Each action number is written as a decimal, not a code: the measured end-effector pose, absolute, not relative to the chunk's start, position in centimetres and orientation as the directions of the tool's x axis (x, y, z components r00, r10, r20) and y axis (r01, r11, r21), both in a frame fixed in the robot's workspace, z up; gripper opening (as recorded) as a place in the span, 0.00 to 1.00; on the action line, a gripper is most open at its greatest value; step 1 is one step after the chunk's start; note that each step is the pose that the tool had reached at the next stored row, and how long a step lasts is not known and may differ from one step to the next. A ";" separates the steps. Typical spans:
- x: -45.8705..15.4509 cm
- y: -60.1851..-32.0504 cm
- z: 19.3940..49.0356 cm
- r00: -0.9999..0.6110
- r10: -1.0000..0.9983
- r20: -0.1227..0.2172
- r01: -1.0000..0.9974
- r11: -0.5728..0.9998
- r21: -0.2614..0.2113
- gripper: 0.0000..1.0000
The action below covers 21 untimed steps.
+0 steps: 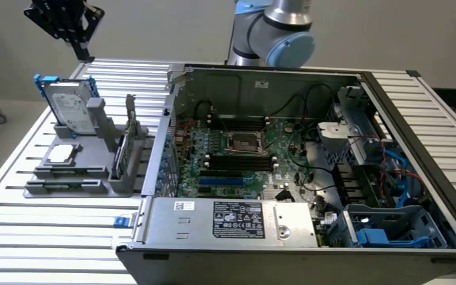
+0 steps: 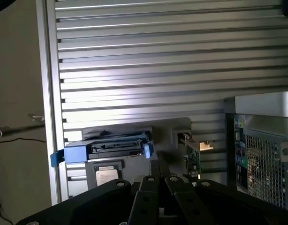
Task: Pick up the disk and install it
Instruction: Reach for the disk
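The disk stands upright on edge in a grey holder at the exterior view's left, silver with a white label and a blue carrier frame. My gripper hangs high above and behind it, well apart, black fingers together and nothing in them. In the wrist view the disk shows edge-on with its blue frame, beyond my gripper, whose fingers meet.
The open computer case lies on the slatted aluminium table, with a grey power-supply box at its front and a blue drive cage at its right corner. The holder also carries a small square chip and an upright card.
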State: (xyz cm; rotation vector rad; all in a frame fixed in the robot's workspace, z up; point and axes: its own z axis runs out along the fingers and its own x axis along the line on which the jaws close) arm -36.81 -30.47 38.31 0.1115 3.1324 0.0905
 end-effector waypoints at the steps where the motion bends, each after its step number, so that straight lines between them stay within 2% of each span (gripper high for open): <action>1: -37.2 -30.3 38.3 -0.997 0.071 -0.004 0.071 0.996 0.058 0.11; 11: -41.5 -29.1 38.1 -0.997 0.071 -0.003 0.071 0.996 0.058 0.11; 21: -44.6 -29.0 37.8 -0.997 0.071 0.004 0.072 0.996 0.057 0.11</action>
